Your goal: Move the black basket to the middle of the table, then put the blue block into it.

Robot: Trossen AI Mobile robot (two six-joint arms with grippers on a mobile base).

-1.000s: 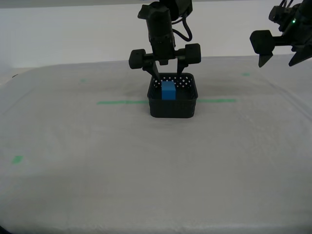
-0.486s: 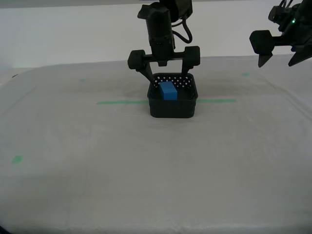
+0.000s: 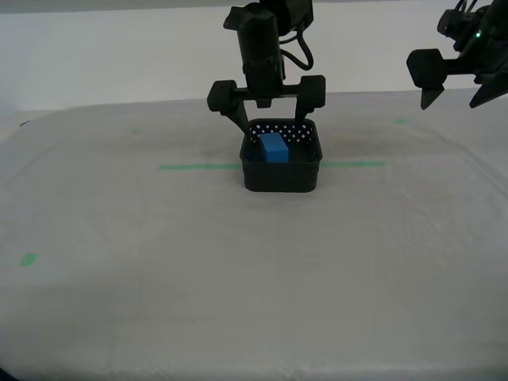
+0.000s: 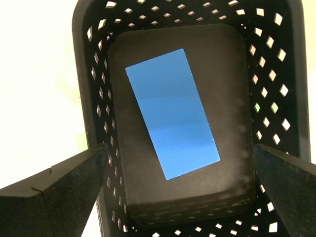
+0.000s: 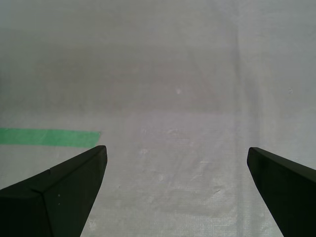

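change: since a second ago my second tool [image 3: 267,121] is rising off the blue block [image 3: 274,147], jaws spreading apart
block: lying inside the black basket [image 3: 282,176], mid counter [image 3: 159,278]
first tool [image 3: 452,95]: hovering apart, empty, at exterior view's upper right

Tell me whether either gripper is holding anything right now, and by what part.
Nothing is held. My second gripper hangs open over the black basket, with the blue block lying free inside. My first gripper is open and empty.
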